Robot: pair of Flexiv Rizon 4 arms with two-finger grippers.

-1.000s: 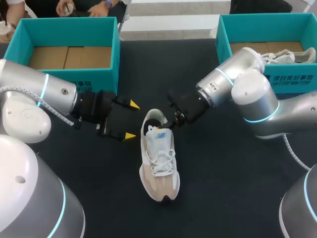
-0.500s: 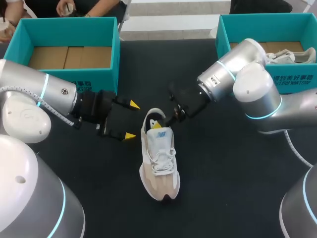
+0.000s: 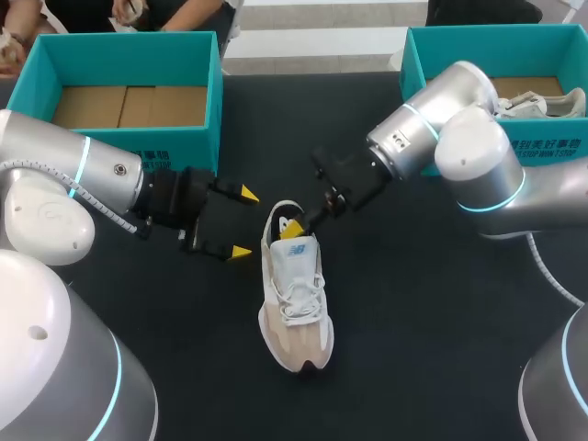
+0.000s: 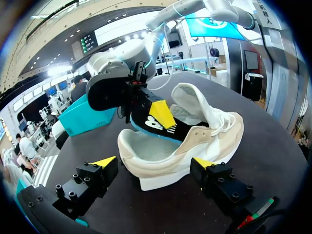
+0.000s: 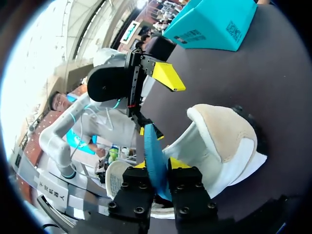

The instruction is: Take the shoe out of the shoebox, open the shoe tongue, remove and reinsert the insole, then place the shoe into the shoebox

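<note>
Insole half out, shoe unbraced: the pull may take the shoe with it.

The right claw (image 3: 296,226) is closed on the dark, blue-edged insole (image 4: 150,118), pinching its heel end from both sides while the front part sits inside the shoe (image 3: 294,294). The shoe lies upright on the dark surface (image 3: 413,322) between the two arms, toe towards the robot. The left claw (image 3: 244,222) is spread wide just beside the heel and grips nothing. With nothing steadying the shoe, a snagged insole would likely drag it, tip it or lift it off the surface. The thin edge pinch could also slip, letting the insole drop back in crooked. Bracing the heel first would lower both risks.
</note>
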